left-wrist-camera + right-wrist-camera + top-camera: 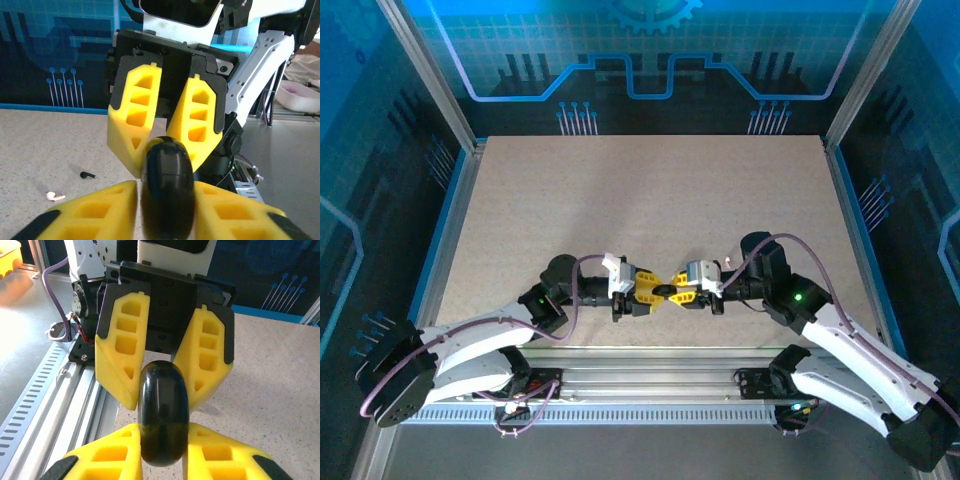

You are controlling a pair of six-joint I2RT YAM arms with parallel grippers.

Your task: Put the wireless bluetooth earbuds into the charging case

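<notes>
At the near edge of the counter (650, 190), from above, the left end effector (658, 293) and right end effector (676, 293) meet tip to tip. The left wrist view adds a black earbud (88, 175) and a whitish earbud (55, 196) lying apart on the speckled top. The right wrist view shows both pairs of hollow yellow fingers (117, 355) clamped on a glossy, rounded black charging case (164, 415).

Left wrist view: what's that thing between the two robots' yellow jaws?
A round black earbud charging case. The left gripper and right gripper both pinch it from opposite sides, shown in both wrist views.
</notes>
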